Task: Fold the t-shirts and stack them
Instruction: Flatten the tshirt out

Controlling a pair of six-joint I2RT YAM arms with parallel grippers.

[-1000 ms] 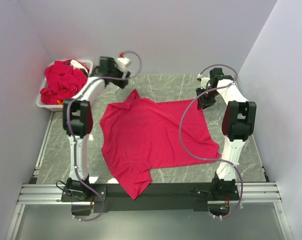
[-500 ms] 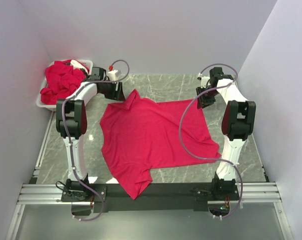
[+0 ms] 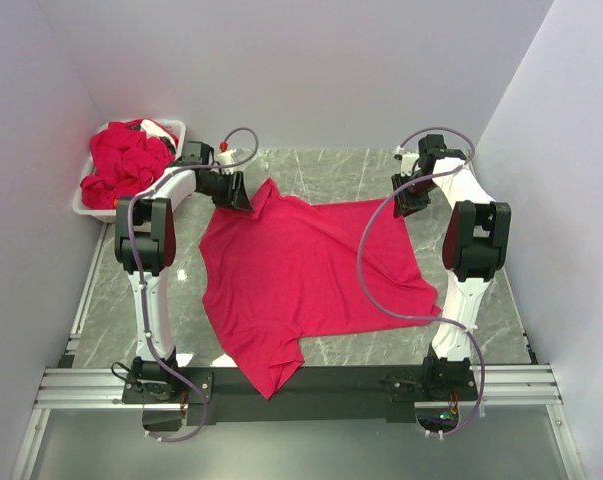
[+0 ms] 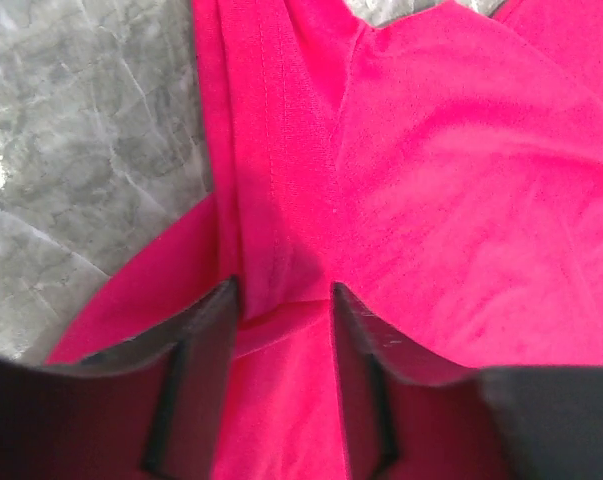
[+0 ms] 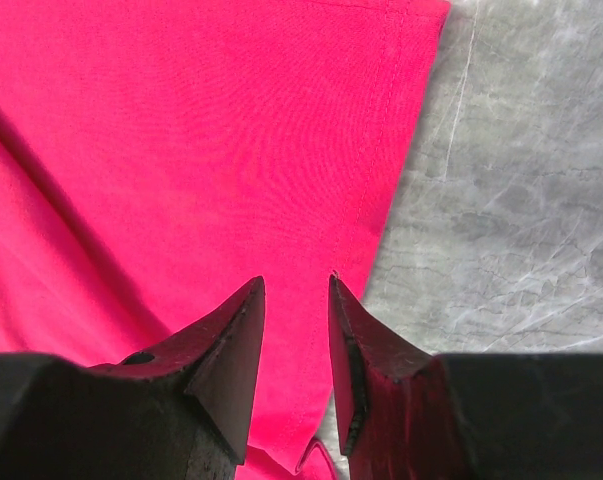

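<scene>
Red t-shirt [image 3: 306,275] lies spread flat on the table [image 3: 351,165]. At its far-left corner the left gripper [image 4: 281,295] is down, jaws half apart astride a raised ridge of cloth. At the far-right corner the right gripper [image 5: 296,285] sits with jaws narrow over the hem; pinching or not, can't tell. More t-shirts [image 3: 126,165] heaped in the bin [image 3: 84,205], far left.
</scene>
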